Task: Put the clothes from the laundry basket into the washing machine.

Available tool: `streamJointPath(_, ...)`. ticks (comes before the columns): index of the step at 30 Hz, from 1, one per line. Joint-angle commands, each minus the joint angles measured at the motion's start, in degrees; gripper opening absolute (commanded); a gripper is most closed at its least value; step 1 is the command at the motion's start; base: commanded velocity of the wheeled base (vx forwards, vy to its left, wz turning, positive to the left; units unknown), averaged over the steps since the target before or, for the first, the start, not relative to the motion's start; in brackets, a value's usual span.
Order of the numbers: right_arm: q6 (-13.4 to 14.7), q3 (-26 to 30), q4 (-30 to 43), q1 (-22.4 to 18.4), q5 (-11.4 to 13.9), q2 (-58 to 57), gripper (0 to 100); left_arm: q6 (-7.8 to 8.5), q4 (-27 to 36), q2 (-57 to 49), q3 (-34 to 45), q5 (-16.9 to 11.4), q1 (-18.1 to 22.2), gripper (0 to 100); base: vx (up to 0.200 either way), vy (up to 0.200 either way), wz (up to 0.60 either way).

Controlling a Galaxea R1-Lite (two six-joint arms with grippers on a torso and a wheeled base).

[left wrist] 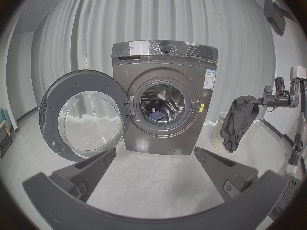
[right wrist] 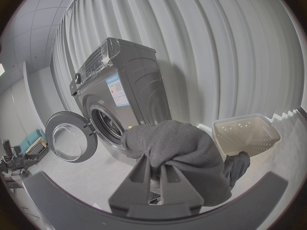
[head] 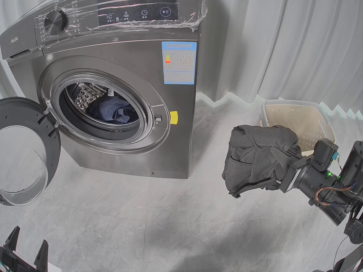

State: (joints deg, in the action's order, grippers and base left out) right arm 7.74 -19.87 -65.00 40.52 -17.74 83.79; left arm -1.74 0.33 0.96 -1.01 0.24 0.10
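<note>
Garment [head: 257, 155] hung bunched, pinched tight in the right hand [right wrist: 155, 168], well right of the washer [head: 124, 57], drum mouth [head: 106, 106] lying off to its left; left hand [left wrist: 153, 152] gaped empty, facing the washer.

The washing machine [head: 113, 57] has its round mouth [head: 102, 108] unblocked. Its door [head: 22, 148] stands swung wide to the left of the opening (hinged on that side), so it walls off an approach from the left. The way in from straight ahead or from the right is free. Inside the drum, a dark blue garment [head: 111, 110] lies low, with room above it. The floor [head: 170, 216] in front of the machine is bare. To the machine's right, the laundry basket [head: 302, 121] sits near the curtain [head: 283, 38]. Between basket and machine front, a grey garment [head: 257, 155] hangs in the air from the right gripper [head: 283, 169], jaws clamped on it.
</note>
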Motion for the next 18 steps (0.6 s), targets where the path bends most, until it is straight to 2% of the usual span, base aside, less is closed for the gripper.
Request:
streamJointPath(1,0.0,0.0,0.0,0.0,0.0,0.1,0,-0.01,0.0,-1.0,0.8,0.0,0.0,100,0.0,0.2,0.0)
streamJointPath(18,0.3,0.2,0.0,0.3,0.1,0.3,0,-0.01,0.0,-1.0,0.8,0.0,0.0,100,0.0,0.2,0.0)
